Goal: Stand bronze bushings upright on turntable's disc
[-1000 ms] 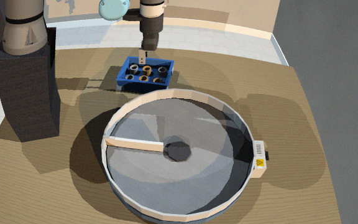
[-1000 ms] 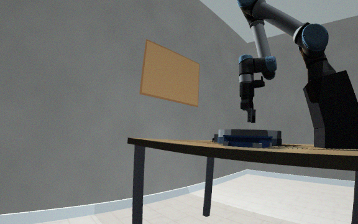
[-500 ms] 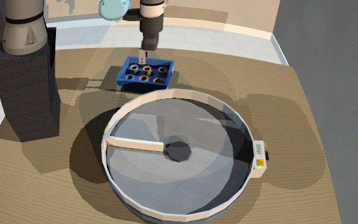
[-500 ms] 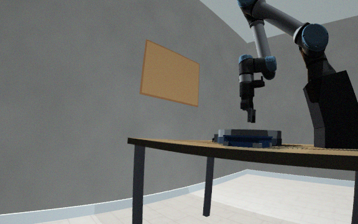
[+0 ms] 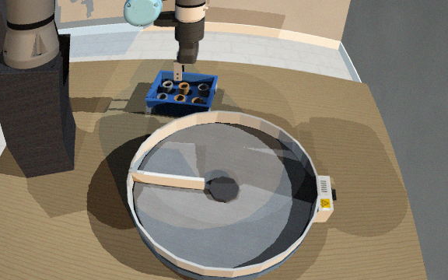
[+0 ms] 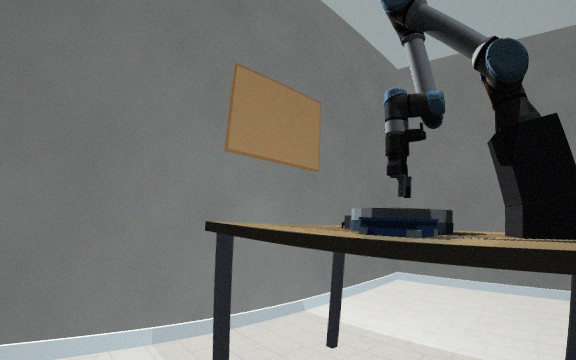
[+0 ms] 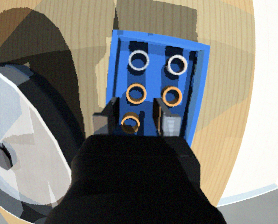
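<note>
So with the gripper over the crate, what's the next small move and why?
Probably lower straight down. The gripper is open and empty, hanging above the blue crate, and its fingers appear to bracket a bronze bushing. All three bronze bushings remain in the crate.

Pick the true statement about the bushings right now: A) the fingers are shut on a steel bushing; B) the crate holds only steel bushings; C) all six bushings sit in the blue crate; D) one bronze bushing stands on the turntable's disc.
C: the top view shows six bushings, bronze and steel, inside the blue crate, the turntable's disc bears none, and the gripper hangs open above the crate.
</note>
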Available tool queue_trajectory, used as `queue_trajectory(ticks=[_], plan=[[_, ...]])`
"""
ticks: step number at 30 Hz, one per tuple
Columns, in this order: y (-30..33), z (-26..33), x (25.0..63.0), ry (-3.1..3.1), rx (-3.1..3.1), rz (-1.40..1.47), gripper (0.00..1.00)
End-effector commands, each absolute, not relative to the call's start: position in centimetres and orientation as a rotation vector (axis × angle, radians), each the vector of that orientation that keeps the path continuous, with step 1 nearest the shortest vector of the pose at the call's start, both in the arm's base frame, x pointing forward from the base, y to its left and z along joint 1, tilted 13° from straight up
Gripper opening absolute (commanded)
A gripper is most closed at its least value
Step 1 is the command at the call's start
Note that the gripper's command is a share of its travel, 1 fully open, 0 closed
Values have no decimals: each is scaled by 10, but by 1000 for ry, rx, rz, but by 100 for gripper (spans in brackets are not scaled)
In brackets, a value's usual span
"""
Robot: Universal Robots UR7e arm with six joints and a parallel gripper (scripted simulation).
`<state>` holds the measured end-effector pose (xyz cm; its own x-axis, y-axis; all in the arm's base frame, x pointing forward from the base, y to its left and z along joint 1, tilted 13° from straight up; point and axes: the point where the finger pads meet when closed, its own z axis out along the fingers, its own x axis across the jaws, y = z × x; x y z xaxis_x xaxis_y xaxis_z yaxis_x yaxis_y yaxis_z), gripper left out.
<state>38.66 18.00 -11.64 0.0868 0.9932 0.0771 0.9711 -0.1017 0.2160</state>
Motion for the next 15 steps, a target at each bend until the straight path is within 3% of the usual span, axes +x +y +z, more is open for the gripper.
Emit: queue_trajectory(ticks=[1,15], plan=[[180,-123,388,2028,2232,311,76],[183,-165,398,2028,2232,311,76]])
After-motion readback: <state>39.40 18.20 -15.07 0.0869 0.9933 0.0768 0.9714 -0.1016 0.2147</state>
